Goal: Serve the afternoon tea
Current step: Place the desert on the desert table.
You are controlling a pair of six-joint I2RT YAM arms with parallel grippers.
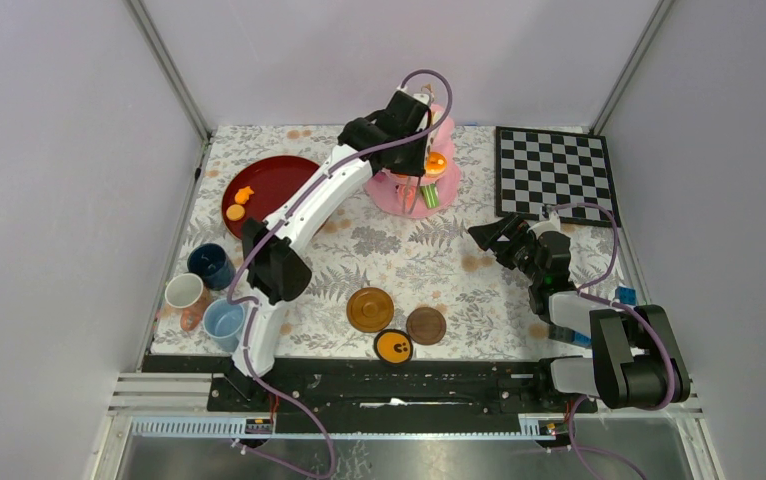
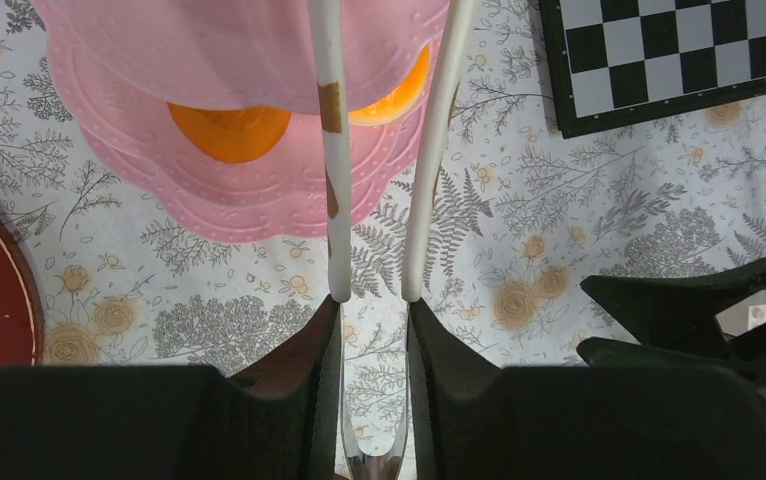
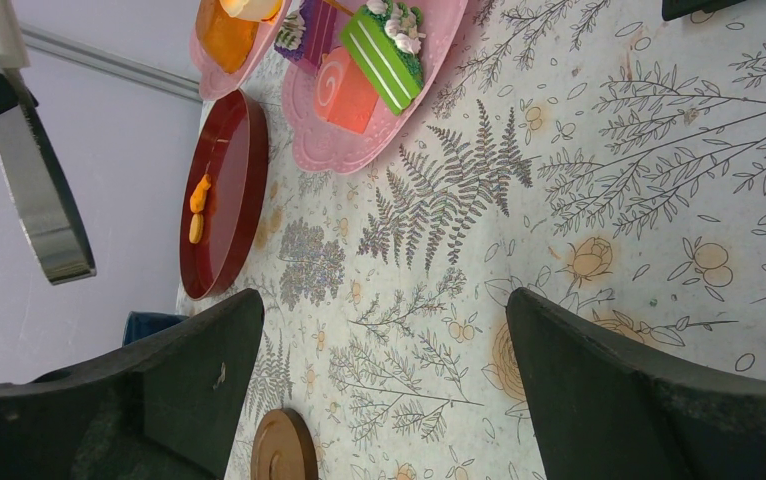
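Observation:
The pink tiered cake stand [image 1: 411,190] [image 2: 209,60] [image 3: 359,140] stands at the back of the table. My left gripper [image 1: 417,112] [image 2: 374,305] hovers over it, shut on metal tongs [image 2: 334,150] whose white tips reach across the tiers. Orange pastries [image 2: 229,130] [image 1: 436,162] lie on a middle tier; the tong tips hold nothing. On the lowest tier sit a green pastry [image 3: 384,55], a pink one [image 3: 344,90] and a purple one [image 3: 309,30]. My right gripper [image 1: 487,233] [image 3: 384,300] is open and empty, low over the cloth to the right of the stand.
A red plate [image 1: 269,190] with small orange pieces is left of the stand. Dark-blue [image 1: 210,265], white [image 1: 184,291] and light-blue [image 1: 224,320] cups stand front left. Brown saucers [image 1: 370,309] [image 1: 425,325] and a dark round piece [image 1: 393,346] are front centre. The chessboard [image 1: 554,172] is back right.

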